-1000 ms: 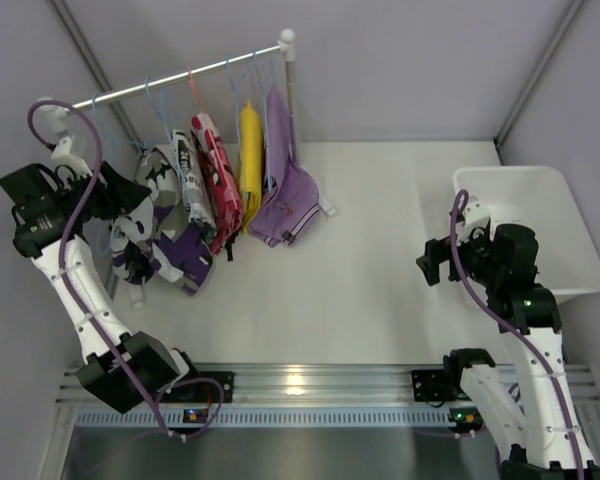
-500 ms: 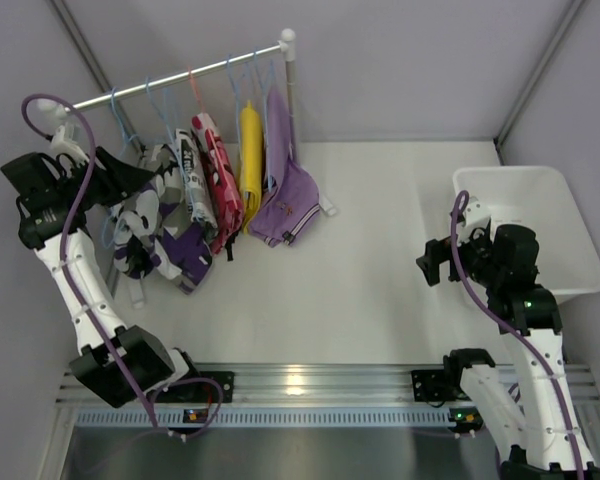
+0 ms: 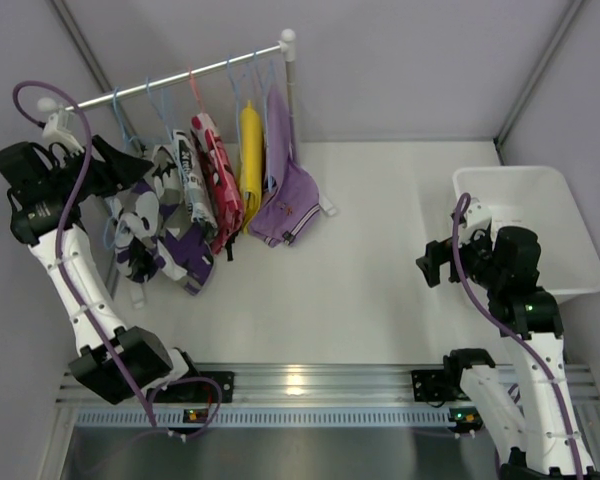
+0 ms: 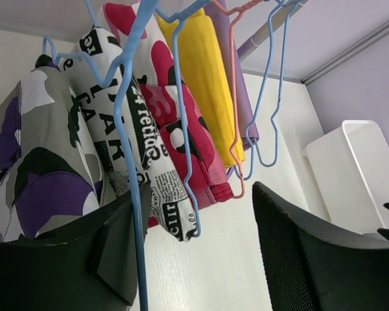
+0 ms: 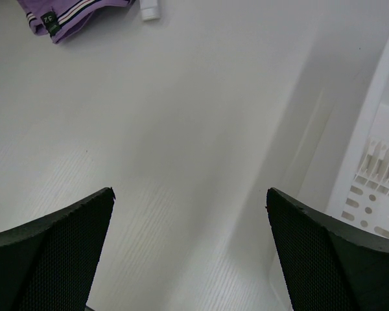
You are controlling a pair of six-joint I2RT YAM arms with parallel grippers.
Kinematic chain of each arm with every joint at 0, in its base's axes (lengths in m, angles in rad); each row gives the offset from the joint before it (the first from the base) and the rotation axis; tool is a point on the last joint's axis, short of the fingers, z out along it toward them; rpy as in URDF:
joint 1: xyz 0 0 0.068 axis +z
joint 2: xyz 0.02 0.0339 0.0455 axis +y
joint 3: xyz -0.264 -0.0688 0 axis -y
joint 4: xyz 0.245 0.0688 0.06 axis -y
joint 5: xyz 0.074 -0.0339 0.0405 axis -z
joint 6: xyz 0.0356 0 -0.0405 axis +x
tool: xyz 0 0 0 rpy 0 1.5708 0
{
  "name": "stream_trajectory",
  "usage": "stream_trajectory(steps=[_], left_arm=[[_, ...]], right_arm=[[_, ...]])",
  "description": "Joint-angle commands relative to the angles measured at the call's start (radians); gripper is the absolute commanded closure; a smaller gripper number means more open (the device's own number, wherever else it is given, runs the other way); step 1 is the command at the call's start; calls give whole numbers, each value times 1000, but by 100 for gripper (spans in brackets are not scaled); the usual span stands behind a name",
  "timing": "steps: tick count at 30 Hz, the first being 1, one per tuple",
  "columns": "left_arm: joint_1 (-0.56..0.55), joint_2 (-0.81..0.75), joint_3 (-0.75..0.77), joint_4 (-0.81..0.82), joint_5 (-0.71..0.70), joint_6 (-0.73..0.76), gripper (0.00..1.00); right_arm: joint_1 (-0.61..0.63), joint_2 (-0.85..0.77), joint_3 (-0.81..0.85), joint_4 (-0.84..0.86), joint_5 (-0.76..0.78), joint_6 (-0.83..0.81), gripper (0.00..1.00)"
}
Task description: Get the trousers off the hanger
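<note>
The camouflage trousers [image 3: 145, 235] hang at the left end of the rail on a thin light-blue hanger [image 3: 109, 228]. In the left wrist view the trousers [image 4: 39, 162] fill the left side. The hanger's wire [image 4: 131, 162] runs down between my fingers, close against the left finger [image 4: 71, 259]. My left gripper [image 3: 128, 172] is open beside the top of the trousers; in its own view [image 4: 194, 259] the jaws stand wide apart. My right gripper [image 3: 427, 268] is open and empty over the bare table, far from the rail; it also shows in the right wrist view [image 5: 191, 259].
On the rail [image 3: 180, 78] to the right hang a black-and-white lettered garment [image 3: 187, 180], a red-pink spotted one [image 3: 218, 185], a yellow one [image 3: 250, 150] and a purple one [image 3: 288, 195]. A white bin [image 3: 540, 180] stands at the right.
My left arm has risen and moved back toward the rail, carrying the open gripper up along the trousers' top. The trousers have swung slightly. The right arm has not moved.
</note>
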Motion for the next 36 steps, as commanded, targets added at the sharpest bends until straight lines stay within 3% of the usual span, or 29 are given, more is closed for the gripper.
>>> stream_trajectory(steps=[1, 2, 5, 9, 12, 19, 24, 33, 36], left_arm=[[-5, -13, 82, -28, 38, 73, 31], [-5, -7, 91, -48, 44, 88, 26], [-5, 16, 140, -143, 47, 148, 26], [-5, 34, 164, -209, 50, 189, 44], [-5, 40, 153, -202, 58, 190, 51], [-92, 82, 139, -214, 43, 194, 51], [-136, 74, 98, -141, 21, 142, 60], [-140, 68, 63, -36, 38, 19, 98], [-140, 48, 14, 69, 67, -91, 100]], right_arm=[[-11, -8, -1, 5, -21, 4, 0], [-11, -10, -1, 5, -21, 4, 1], [-11, -10, -1, 5, -22, 4, 0], [-12, -8, 0, 6, -24, 6, 1], [-11, -5, -1, 6, -24, 4, 1], [-12, -3, -1, 6, -25, 4, 1], [-11, -5, -1, 5, -25, 4, 1], [-11, -5, -3, 8, -22, 6, 0], [-11, -8, -3, 6, -22, 7, 1]])
